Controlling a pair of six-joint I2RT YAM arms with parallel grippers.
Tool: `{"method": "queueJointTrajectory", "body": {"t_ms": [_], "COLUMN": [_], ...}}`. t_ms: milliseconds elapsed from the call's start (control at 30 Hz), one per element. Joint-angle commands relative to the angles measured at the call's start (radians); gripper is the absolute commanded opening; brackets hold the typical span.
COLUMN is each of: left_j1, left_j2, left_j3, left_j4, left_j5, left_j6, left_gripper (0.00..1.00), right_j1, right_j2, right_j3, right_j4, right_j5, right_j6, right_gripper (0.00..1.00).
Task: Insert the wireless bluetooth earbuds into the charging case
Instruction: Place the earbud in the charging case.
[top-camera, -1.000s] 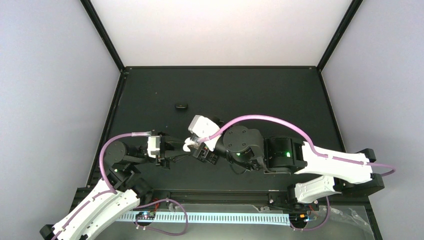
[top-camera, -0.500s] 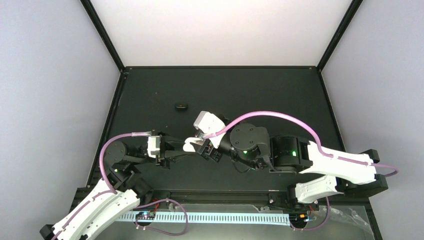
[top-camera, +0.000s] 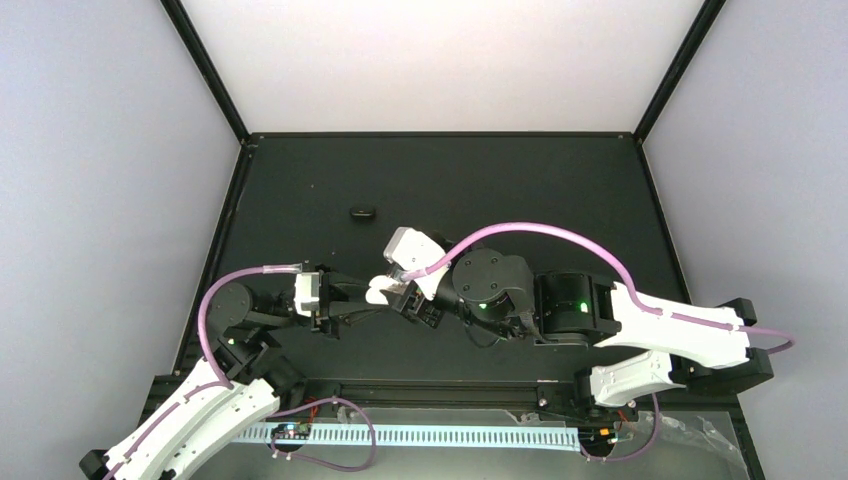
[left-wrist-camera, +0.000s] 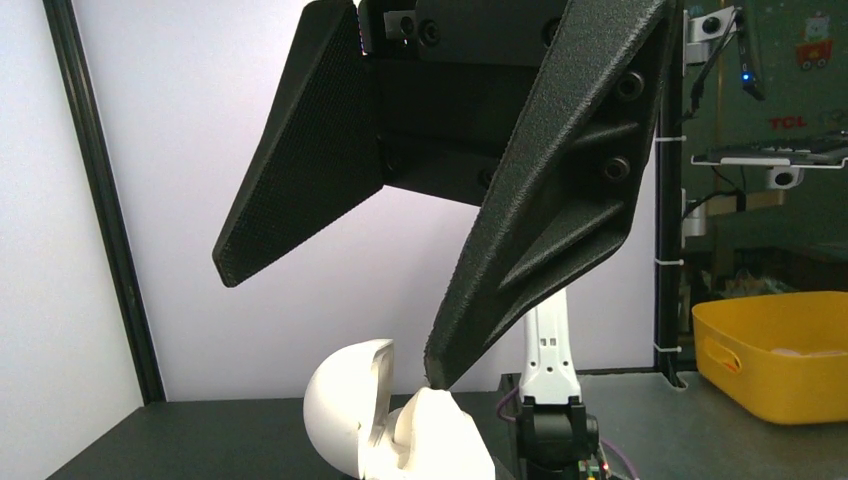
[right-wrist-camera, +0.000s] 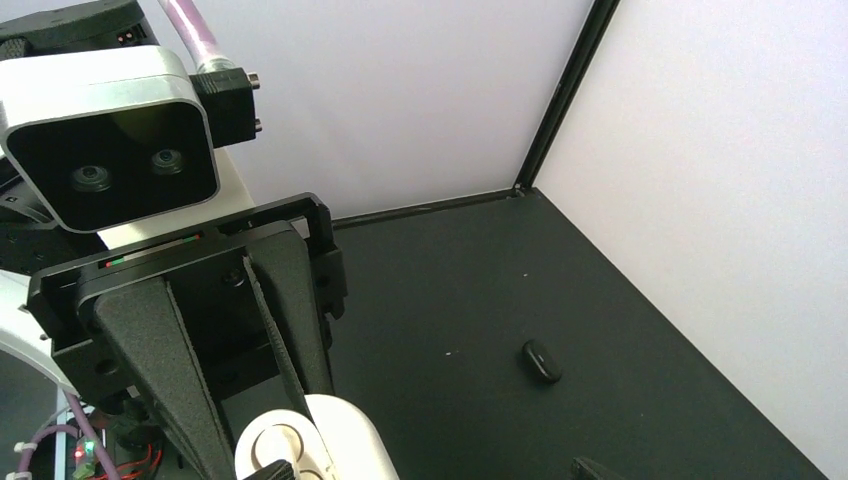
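Left end effector: clenched on the charging case, lid open.
Right end effector: released, one fingertip touching the charging case.

The charging case is glossy white. The table is matt black, also the small oval object on it. The right gripper has black fingers with fine grainy texture. One cable is purple, the bin yellow.

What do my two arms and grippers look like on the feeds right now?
The left arm and right arm have white shell links and black joint housings, each trailed by a looping purple cable; green lights glow on the joints. The left gripper and right gripper carry matte black, textured wedge-shaped fingers.
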Motion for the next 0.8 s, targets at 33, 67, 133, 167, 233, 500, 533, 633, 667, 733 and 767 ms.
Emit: {"method": "queueJointTrajectory", "body": {"t_ms": [33,67,133,167,233,500,533,633,667,733,767], "left_j1": [-0.003,-0.003,-0.003,-0.003,-0.004,-0.003,-0.003,-0.003,-0.003,-0.003,-0.003], "left_j2": [-0.008,-0.008,-0.007,-0.005,-0.002,0.013,0.013,0.010,0.011,0.008,0.009], "left_j3": [0.020,0.020,0.020,0.019,0.018,0.017,0.016,0.015,0.015,0.015,0.014], "left_j4": [0.026,0.024,0.020,0.021,0.020,0.023,0.022,0.019,0.017,0.013,0.013], "left_j5": [-0.001,-0.002,-0.005,-0.007,-0.009,-0.017,-0.016,-0.018,-0.019,-0.020,-0.021], "left_j6": [-0.002,0.000,0.003,0.003,0.005,0.003,0.003,0.007,0.007,0.008,0.008], "left_gripper": [0.02,0.02,0.02,0.01,0.01,0.02,0.02,0.02,0.02,0.02,0.02], "right_j1": [-0.005,-0.005,-0.005,-0.006,-0.005,-0.005,-0.006,-0.006,-0.007,-0.007,-0.007], "right_j2": [-0.044,-0.052,-0.061,-0.055,-0.035,0.044,0.053,0.075,0.080,0.092,0.100], "right_j3": [0.049,0.063,0.099,0.136,0.193,0.251,0.249,0.249,0.249,0.249,0.251], "right_j4": [-0.031,-0.037,-0.062,-0.088,-0.145,-0.252,-0.257,-0.263,-0.261,-0.258,-0.259], "right_j5": [-0.037,-0.057,-0.120,-0.157,-0.210,-0.275,-0.278,-0.293,-0.299,-0.305,-0.304], "right_j6": [0.001,-0.003,-0.020,-0.028,-0.033,-0.032,-0.030,-0.027,-0.026,-0.023,-0.023], "right_gripper": [0.71,0.69,0.67,0.65,0.58,0.30,0.30,0.30,0.30,0.30,0.29]}}
